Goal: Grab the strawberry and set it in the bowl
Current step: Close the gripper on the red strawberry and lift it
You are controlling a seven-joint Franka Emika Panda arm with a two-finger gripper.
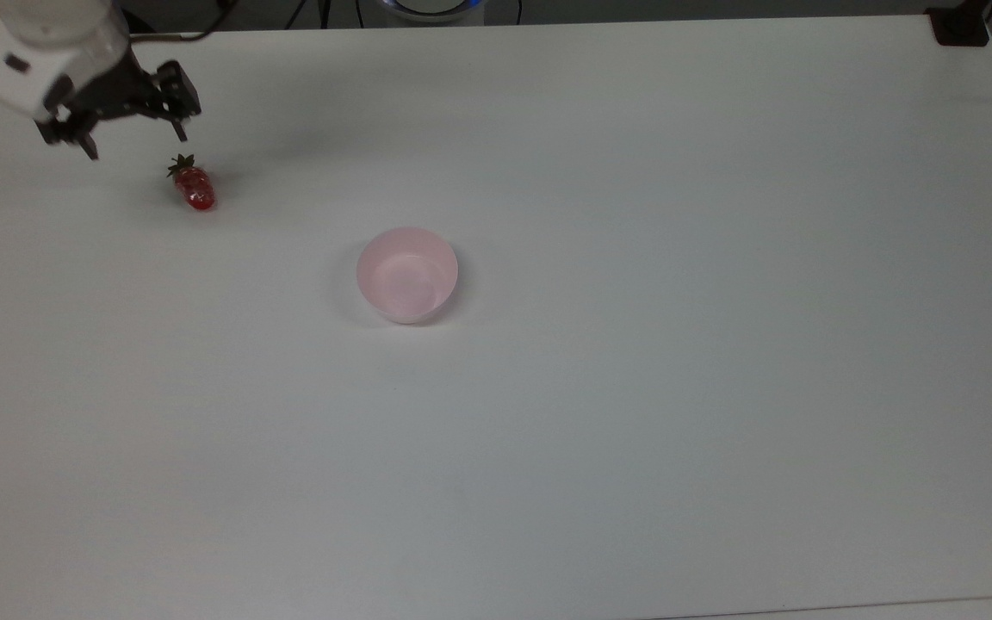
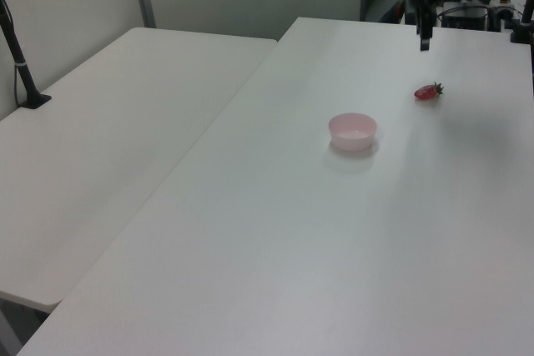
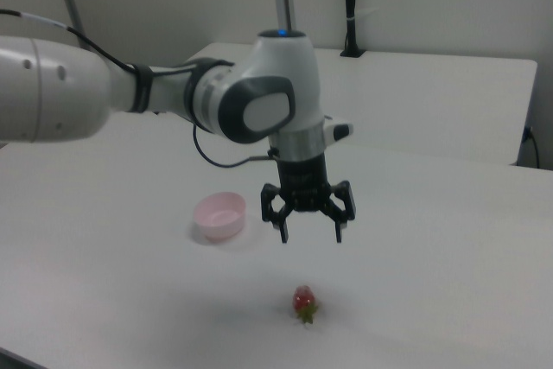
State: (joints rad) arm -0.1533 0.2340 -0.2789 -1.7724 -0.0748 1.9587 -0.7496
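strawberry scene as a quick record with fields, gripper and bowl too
strawberry: lying on the white table, green cap toward the top view's top
bowl: pink, upright, nothing in it, apart from the strawberry
gripper: open, holding nothing, above the table and not touching the strawberry
task state: strawberry not yet picked up
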